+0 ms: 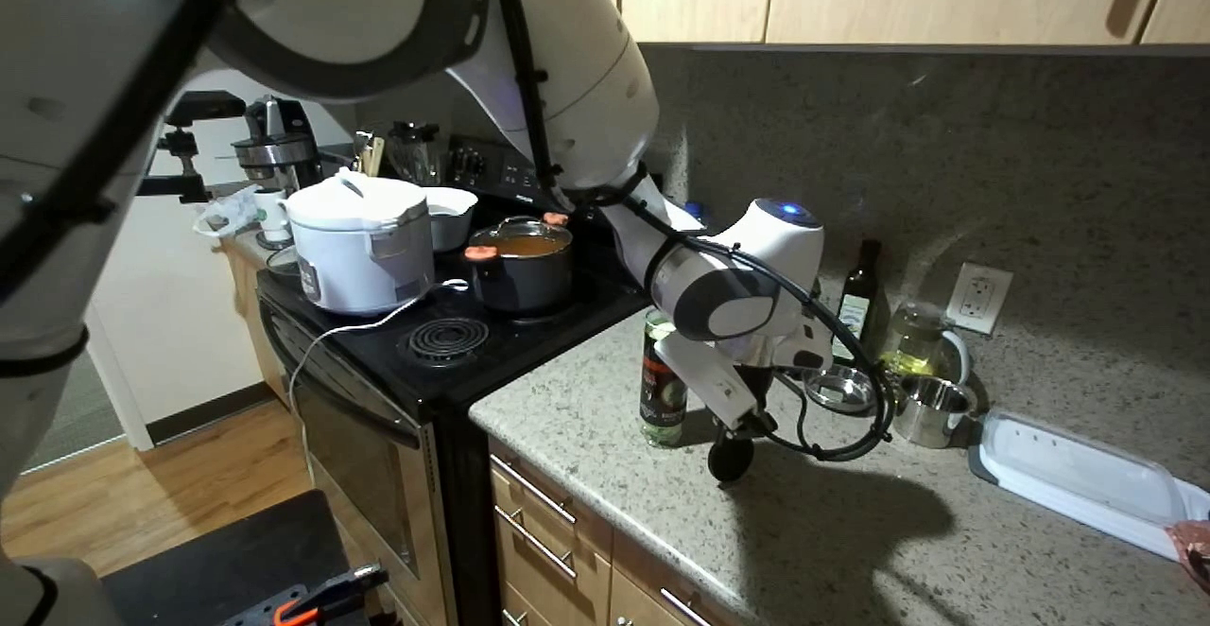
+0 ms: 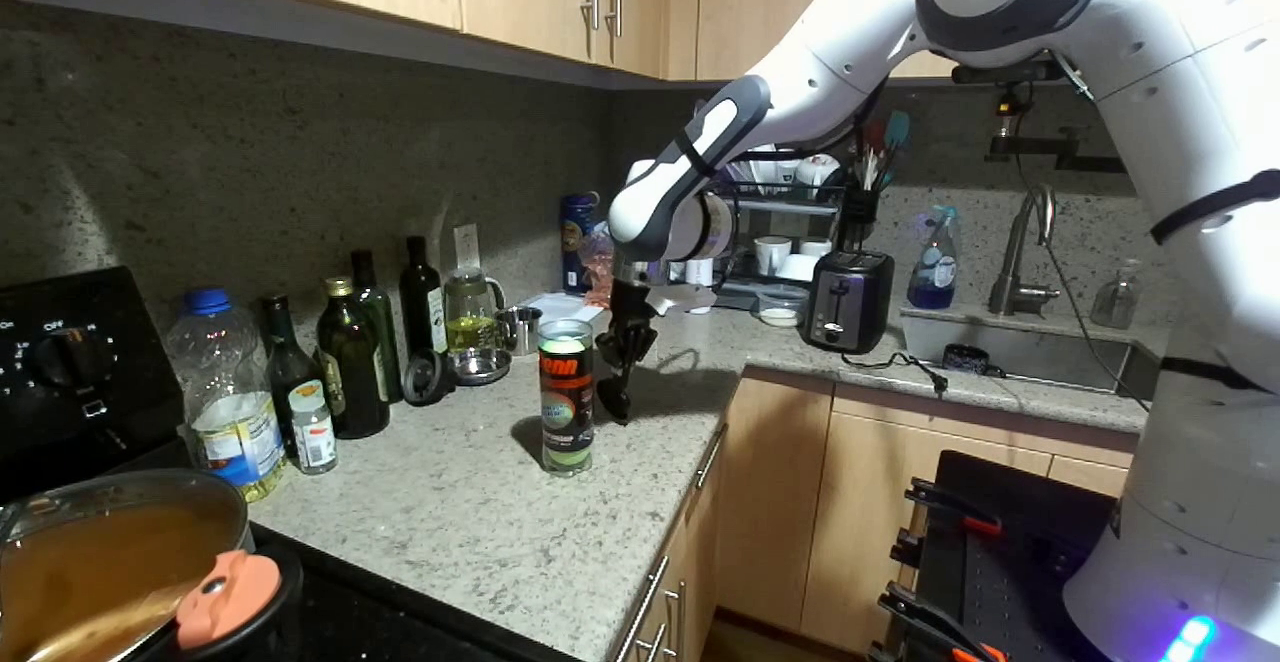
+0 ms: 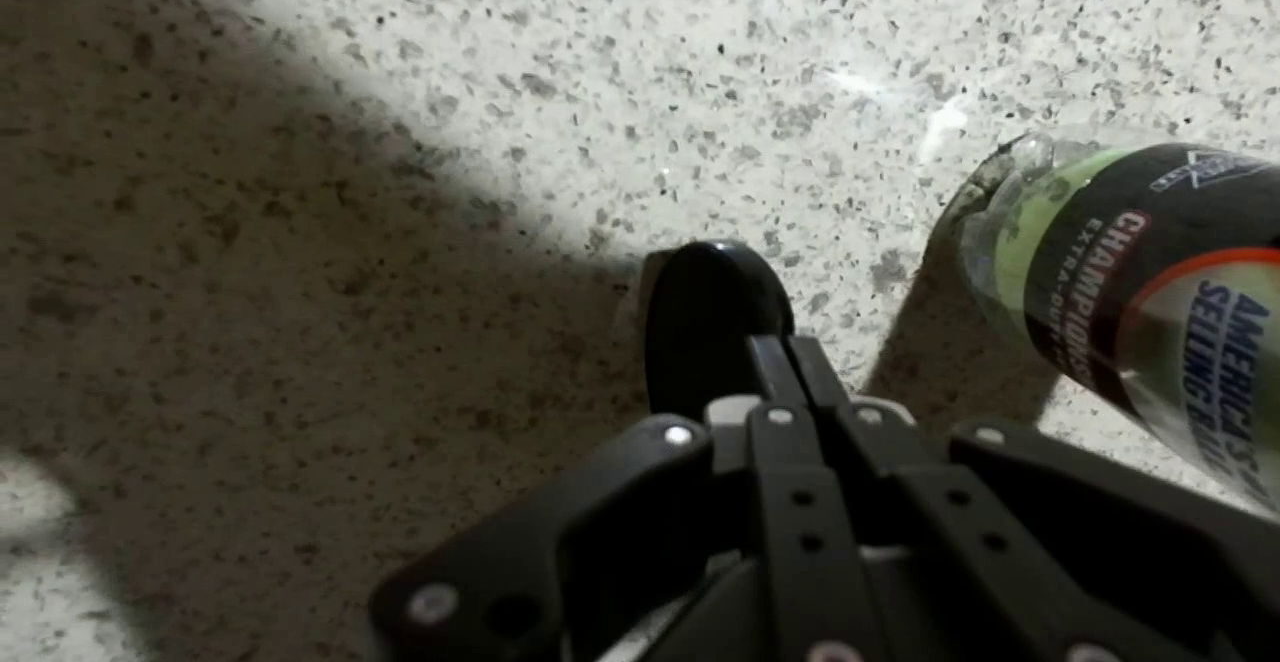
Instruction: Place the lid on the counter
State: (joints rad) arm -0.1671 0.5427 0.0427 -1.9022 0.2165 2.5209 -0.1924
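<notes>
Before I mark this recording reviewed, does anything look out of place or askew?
Yes: a clear cylindrical tennis-ball can stands upright on the light speckled granite counter near dark glass bottles, an unlikely spot for sports gear. The small round black lid tilts steeply in the black gripper, not flat.

Stove [image 1: 510,342]: white cooker [image 1: 354,252] and dark pot [image 1: 522,284] are being borne on top; brown liquid [image 2: 100,582] is being held in the pot. Ball can [image 2: 566,407] is being shown upright in both exterior views, its label [image 3: 1130,282] being caught close up in the wrist view. Near the backsplash [image 2: 300,172], yellow-green liquid [image 2: 472,334] is being held in the pitcher [image 2: 468,297], steel cup [image 2: 520,330] just beside it. Dishes [image 2: 818,172] are being held by the rack [image 2: 780,206]. Spray bottle [image 2: 935,272] is being flanked by toaster [image 2: 850,302] and tap [image 2: 1012,262].
</notes>
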